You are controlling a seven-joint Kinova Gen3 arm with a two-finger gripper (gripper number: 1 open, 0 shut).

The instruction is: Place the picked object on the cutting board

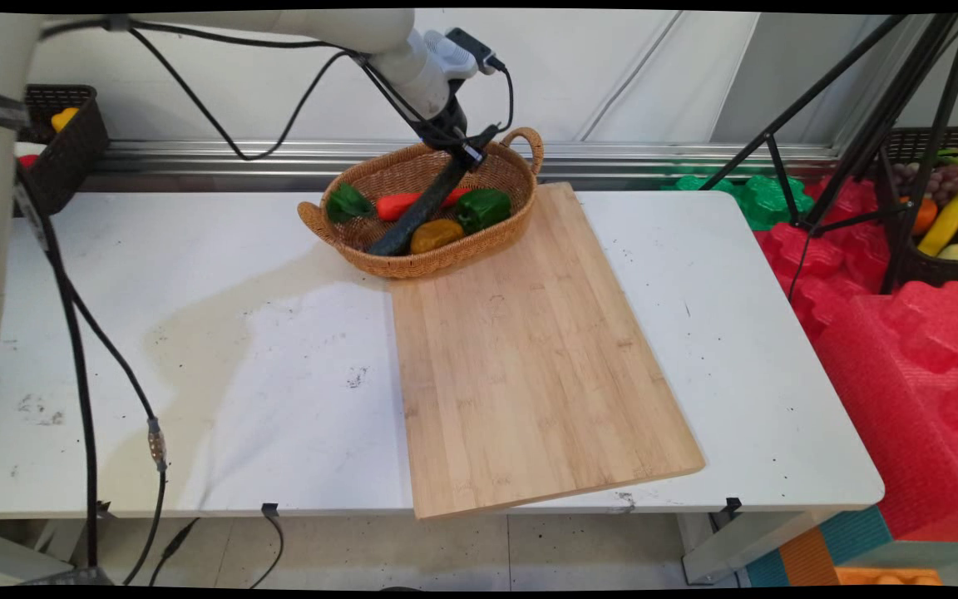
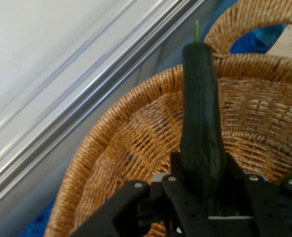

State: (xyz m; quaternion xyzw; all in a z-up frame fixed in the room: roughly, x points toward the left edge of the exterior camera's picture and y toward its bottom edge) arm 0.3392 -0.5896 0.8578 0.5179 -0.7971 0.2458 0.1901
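Dark green and long, a cucumber (image 2: 201, 128) sits clamped between the two fingers of the black gripper (image 1: 456, 152), its far end slanting down over the wicker basket (image 1: 520, 218). Below the gripper, inside the basket, lie a green pepper (image 1: 483, 208), an orange-brown vegetable (image 1: 436, 235), a red one (image 1: 400, 204) and a leafy green one (image 1: 348, 203). A bamboo cutting board (image 1: 529, 358) touches the basket's side on the white table (image 1: 196, 374).

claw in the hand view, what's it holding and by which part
The black two-finger claw is shut on the long dark green cucumber, gripping it near one end, over the woven wicker basket.
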